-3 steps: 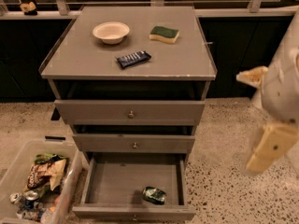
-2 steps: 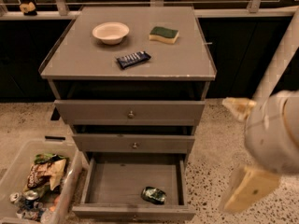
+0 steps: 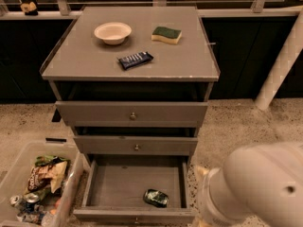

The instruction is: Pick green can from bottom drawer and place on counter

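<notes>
The green can (image 3: 155, 197) lies on its side in the open bottom drawer (image 3: 113, 186), near its front right corner. The counter (image 3: 85, 63) is the grey cabinet top above the three drawers. My arm (image 3: 258, 186) fills the lower right corner as a large white blurred shape, to the right of the drawer. The gripper itself is mostly hidden behind the arm, with its fingertips just showing at the arm's left edge.
On the counter stand a cream bowl (image 3: 112, 32), a green-and-yellow sponge (image 3: 166, 34) and a dark snack bar (image 3: 135, 59). The two upper drawers (image 3: 132, 115) are closed. A clear bin (image 3: 33, 193) with snack bags and silver cans stands on the floor at the left. A white post (image 3: 281, 65) stands at the right.
My arm has swung down and to the left, from the right edge toward the lower right corner, closer to the open drawer. The can and counter items have not moved.
</notes>
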You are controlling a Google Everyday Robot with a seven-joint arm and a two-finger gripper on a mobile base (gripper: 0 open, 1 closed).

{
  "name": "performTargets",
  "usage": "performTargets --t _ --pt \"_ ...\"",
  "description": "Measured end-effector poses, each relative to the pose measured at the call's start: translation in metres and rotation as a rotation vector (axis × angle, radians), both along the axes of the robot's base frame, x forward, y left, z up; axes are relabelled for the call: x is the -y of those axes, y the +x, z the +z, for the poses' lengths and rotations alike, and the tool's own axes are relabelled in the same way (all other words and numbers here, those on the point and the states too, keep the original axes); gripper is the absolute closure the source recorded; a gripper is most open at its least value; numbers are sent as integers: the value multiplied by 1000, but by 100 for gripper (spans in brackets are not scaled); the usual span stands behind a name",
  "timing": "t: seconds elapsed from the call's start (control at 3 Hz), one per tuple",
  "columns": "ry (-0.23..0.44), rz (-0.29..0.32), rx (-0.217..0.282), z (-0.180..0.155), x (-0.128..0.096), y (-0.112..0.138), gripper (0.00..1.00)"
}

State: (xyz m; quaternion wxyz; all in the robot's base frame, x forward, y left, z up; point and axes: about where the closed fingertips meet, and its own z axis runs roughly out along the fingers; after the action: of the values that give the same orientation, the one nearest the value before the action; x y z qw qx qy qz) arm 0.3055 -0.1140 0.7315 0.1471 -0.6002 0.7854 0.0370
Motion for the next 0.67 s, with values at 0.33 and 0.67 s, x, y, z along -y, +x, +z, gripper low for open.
performTargets --t 0.33,0.67 --pt "-26 -47 -136 -64 23 -30 0" --pt "-11 -42 -124 -63 24 -21 0"
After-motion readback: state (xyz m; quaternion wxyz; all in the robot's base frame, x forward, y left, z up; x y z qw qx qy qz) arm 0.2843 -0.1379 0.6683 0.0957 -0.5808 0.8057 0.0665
